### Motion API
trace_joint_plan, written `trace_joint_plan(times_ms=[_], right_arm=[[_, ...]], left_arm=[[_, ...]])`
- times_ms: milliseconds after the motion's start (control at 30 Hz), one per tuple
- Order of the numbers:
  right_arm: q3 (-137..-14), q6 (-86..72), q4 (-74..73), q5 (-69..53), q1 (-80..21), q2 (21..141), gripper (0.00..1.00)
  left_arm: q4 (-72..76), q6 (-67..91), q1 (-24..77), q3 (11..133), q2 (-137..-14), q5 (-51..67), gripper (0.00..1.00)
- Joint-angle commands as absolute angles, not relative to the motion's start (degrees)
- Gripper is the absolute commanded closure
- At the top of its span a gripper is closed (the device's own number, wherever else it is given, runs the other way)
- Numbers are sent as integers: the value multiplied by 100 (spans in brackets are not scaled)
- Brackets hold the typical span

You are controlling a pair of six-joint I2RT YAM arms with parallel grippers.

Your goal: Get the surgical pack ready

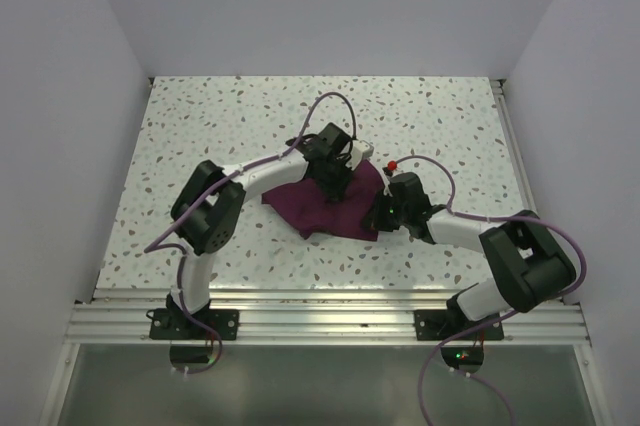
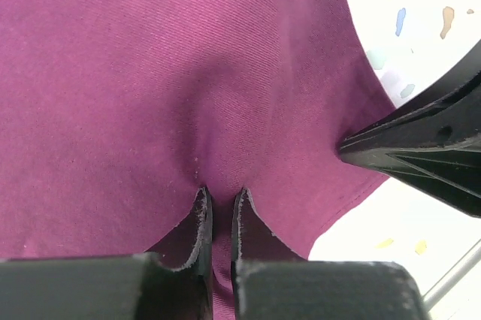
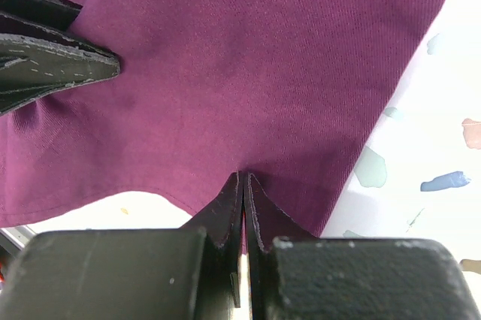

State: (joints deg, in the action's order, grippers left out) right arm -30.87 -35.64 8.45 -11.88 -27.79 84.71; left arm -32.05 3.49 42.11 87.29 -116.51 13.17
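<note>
Purple cloth (image 1: 312, 212) on speckled table (image 1: 250, 116)

Looks like a robotics lab cell: plain white walls (image 1: 330, 6) box in a speckled desk (image 1: 200, 116), with left arm (image 1: 205, 231) and right arm (image 1: 505, 266) bolted to an aluminium rail (image 1: 330, 318).

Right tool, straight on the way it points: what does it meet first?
The purple cloth: the right tool is shut on it near its edge, and more cloth fills the line ahead. Depth beyond is unclear.
</note>
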Motion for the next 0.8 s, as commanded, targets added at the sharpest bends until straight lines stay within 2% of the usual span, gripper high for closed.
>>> trace_joint_plan(times_ms=[0, 767], right_arm=[[-2997, -3472, 360, -984, -2777, 8420, 100], [-2558, -3841, 1713, -932, -2777, 8200, 100]], left_arm=[[-3692, 387, 4280, 8490, -12111, 1705, 100], [-4007, 747, 4271, 9272, -11153, 2083, 100]])
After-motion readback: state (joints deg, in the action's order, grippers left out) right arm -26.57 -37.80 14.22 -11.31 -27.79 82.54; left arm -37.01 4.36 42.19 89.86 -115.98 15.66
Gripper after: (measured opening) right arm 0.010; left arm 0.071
